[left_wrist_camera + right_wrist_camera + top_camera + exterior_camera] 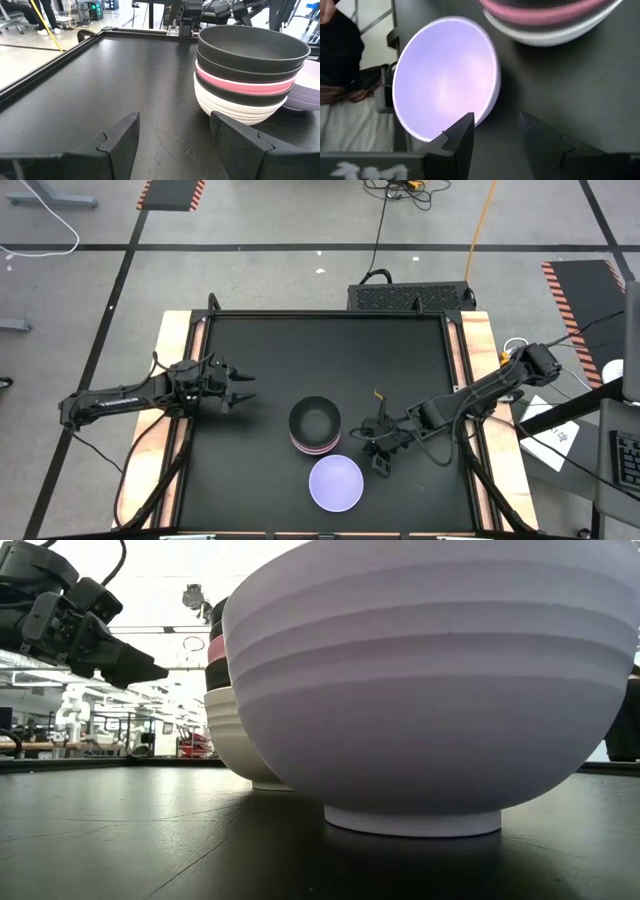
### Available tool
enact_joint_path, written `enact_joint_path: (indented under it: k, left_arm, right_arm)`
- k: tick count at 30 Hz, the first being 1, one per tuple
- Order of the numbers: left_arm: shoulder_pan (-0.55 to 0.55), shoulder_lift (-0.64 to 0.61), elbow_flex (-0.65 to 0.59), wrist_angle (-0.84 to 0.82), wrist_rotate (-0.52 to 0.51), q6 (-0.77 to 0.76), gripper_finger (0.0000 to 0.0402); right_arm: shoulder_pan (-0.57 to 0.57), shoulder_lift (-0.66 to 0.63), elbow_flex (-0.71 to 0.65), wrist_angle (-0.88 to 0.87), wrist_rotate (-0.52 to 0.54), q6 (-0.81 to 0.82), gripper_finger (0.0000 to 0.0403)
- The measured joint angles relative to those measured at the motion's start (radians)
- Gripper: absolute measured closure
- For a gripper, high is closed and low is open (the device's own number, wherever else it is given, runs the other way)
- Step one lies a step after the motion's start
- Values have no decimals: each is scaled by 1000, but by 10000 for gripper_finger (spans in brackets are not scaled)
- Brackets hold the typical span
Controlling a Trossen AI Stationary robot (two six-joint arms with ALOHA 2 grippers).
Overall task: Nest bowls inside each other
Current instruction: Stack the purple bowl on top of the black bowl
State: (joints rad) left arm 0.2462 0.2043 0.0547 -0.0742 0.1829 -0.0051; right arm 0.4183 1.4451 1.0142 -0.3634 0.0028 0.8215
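Six bowls in all, five nested in one stack (250,75) and one apart. In the stack, from the top — three black bowls (252,47), one pink bowl (240,84), one white bowl (235,107) at the base; one black lies between pink and white. One lavender bowl (335,483) stands alone. Two grippers — left gripper (243,387), right gripper (378,452).

Nested bowl stack (315,425) upright mid-table; lavender bowl (335,483) just beside, empty.

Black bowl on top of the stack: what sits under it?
Under the top black bowl come another black bowl, a pink bowl, a dark band that is probably a third black bowl, and a white bowl at the bottom. Only rims and outer sides show; interiors are covered.
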Motion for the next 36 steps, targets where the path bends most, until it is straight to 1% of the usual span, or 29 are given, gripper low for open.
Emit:
enact_joint_path:
  k: [5, 14, 18, 24, 27, 31, 36]
  left_arm:
    - [0, 0, 0, -3, 0, 4, 156]
    - [0, 0, 0, -3, 0, 11, 156]
    - [0, 0, 0, -4, 0, 12, 156]
    - [0, 0, 0, -4, 1, 23, 156]
    - [0, 0, 0, -3, 1, 27, 156]
    - [0, 0, 0, -4, 1, 29, 156]
    - [0, 0, 0, -5, 1, 30, 156]
  right_arm:
    - [0, 44, 0, 50, -60, 42, 257]
    - [0, 74, -2, 44, -62, 91, 257]
    - [-2, 79, -2, 45, -116, 106, 257]
    - [-6, 110, -2, 64, -158, 121, 257]
    - [-13, 131, -2, 67, -178, 117, 257]
    - [-28, 168, 3, 89, -236, 90, 257]
    - [-39, 212, 49, 104, -275, 52, 257]
